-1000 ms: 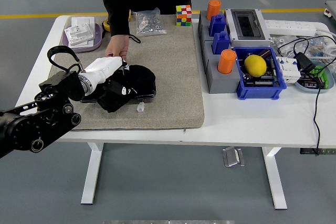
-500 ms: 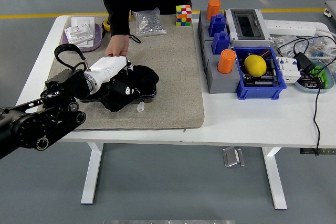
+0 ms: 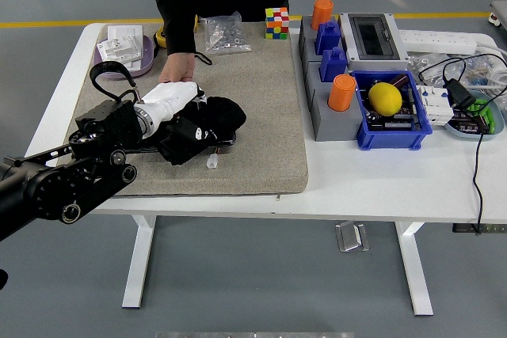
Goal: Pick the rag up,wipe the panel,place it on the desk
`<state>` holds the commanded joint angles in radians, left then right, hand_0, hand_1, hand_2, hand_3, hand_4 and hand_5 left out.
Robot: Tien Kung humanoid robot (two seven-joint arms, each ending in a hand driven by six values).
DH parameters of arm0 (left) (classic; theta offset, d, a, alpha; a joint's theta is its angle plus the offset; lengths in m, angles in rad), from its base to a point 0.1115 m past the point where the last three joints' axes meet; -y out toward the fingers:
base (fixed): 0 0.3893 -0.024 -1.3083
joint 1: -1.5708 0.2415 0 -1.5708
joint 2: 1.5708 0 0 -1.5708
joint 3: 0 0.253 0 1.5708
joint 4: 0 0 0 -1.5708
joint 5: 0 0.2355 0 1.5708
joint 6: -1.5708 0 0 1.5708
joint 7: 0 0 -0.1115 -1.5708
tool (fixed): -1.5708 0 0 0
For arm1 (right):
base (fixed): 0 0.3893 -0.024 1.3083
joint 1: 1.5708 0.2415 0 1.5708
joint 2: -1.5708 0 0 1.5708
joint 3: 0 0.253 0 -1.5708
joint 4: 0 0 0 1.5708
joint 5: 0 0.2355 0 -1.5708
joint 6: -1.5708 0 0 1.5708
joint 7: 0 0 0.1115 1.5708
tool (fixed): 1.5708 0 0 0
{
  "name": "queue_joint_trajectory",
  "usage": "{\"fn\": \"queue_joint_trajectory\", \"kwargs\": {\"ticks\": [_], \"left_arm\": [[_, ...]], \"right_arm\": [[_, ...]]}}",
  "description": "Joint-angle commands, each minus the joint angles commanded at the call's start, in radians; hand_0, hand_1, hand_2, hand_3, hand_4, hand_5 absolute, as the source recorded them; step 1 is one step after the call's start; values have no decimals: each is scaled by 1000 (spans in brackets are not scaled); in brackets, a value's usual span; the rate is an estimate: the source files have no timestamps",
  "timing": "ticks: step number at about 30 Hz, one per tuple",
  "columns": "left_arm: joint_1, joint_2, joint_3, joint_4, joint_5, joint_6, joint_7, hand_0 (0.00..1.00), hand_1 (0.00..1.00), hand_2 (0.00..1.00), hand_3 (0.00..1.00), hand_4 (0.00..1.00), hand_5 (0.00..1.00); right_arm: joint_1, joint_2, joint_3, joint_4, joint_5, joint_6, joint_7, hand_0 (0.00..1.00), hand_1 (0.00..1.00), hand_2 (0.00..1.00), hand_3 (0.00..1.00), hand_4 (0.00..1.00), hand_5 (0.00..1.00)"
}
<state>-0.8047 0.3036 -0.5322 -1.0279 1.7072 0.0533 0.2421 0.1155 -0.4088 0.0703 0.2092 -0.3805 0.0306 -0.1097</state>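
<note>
single head view, high at table (image 3: 372, 184) near edge, facing forward-down.

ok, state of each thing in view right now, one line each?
left hand: shut on rag, pressing it down
rag: bunched, on the panel
panel: flat on mat, mostly covered
person's hand: resting on mat by the panel
lemon: in blue bin
Rubik's cube: scrambled

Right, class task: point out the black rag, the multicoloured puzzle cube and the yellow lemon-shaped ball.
black rag (image 3: 212, 119), head view, on its bunched right part
multicoloured puzzle cube (image 3: 276, 23), head view, front face centre
yellow lemon-shaped ball (image 3: 386, 98), head view, its middle
</note>
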Motion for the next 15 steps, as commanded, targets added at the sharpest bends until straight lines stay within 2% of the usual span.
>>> {"fn": "queue_joint_trajectory", "kwargs": {"ticks": [15], "left_arm": [[21, 47, -12, -10, 15, -1, 0, 224, 157, 459, 397, 301, 2]], "right_arm": [[-12, 7, -8, -6, 22, -2, 3, 695, 667, 686, 591, 952, 446]]}}
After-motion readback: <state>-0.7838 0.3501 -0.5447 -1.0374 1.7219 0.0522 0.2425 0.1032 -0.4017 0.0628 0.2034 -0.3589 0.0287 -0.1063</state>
